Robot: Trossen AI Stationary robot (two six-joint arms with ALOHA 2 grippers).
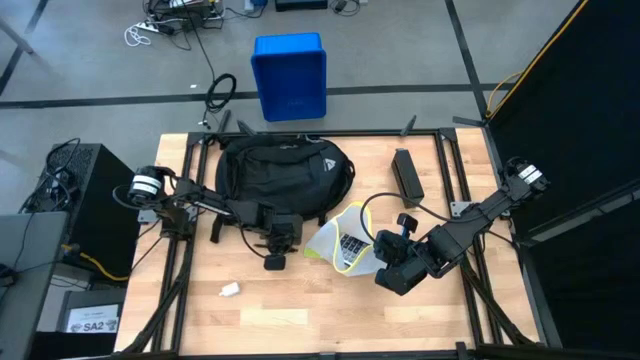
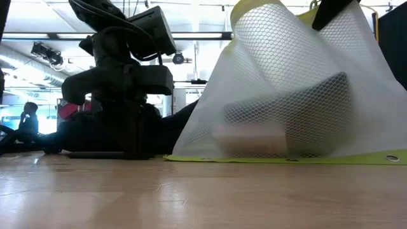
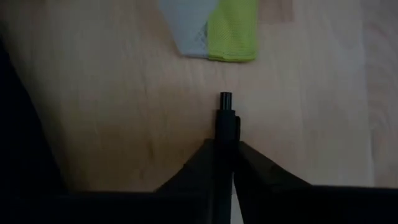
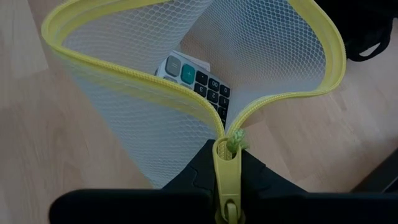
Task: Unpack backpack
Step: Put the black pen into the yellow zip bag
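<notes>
Nearest the table's front edge, a small white object [image 1: 230, 290] lies alone on the bare wooden table [image 1: 300, 320]. Behind it the left gripper [image 3: 225, 155] has its fingers pressed close on a slim black pen-like item [image 3: 225, 115], whose tip pokes out over the wood. Just beside it to the right, the right gripper [image 4: 227, 163] is clamped on the yellow zip end of a white mesh pouch [image 1: 345, 240] with a yellow border. The pouch's mouth gapes, and a calculator [image 4: 194, 79] shows inside. Farther back, the backpack [image 1: 285, 172] sits near the table's far edge, close behind the left gripper. A black oblong case [image 1: 406, 176] lies to its right. Beyond the table a blue plastic bin [image 1: 289, 75] stands on the floor.

The risks, as I judge them: the pen is thin and held near one end, so it could twist or slide out if the arm swings quickly. The pouch hangs from a single zip end with its mouth open, so tilting it could spill the calculator. With the two arms this near, either could snag the mesh.
</notes>
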